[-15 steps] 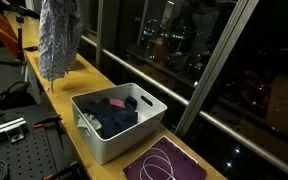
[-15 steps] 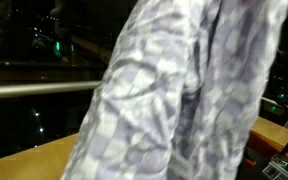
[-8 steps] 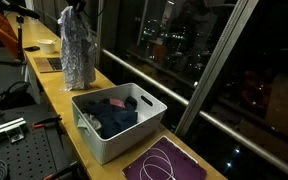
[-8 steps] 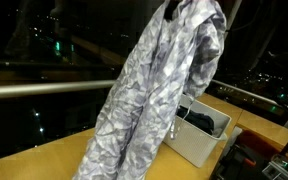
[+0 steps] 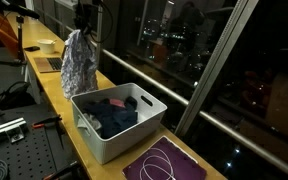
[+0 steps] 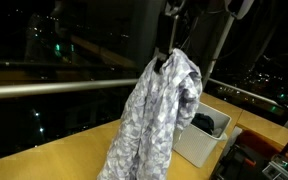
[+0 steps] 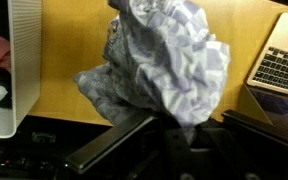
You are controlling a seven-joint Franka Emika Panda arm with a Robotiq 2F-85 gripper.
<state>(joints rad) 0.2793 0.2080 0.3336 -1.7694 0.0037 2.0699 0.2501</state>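
- clenched on the top of a grey-white checked cloth (image 6: pixel 156 120): gripper (image 6: pixel 168 57), fingers pinching the fabric.
- hangs limp above the wooden table (image 6: pixel 44 155), left of the white bin (image 5: pixel 134 135); cannot tell whether its low end touches the tabletop.
- inside the bin: dark clothes (image 5: pixel 114 112).
- nearer, just beside the bin: purple mat (image 5: pixel 189 166) with a looped white cable (image 5: pixel 162 160).
- at the right edge of the wrist view: open laptop (image 7: pixel 280 70).

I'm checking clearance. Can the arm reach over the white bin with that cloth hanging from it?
Probably yes: the tool, shut on the checked cloth, hangs beside the white bin; its top is open, nothing between.
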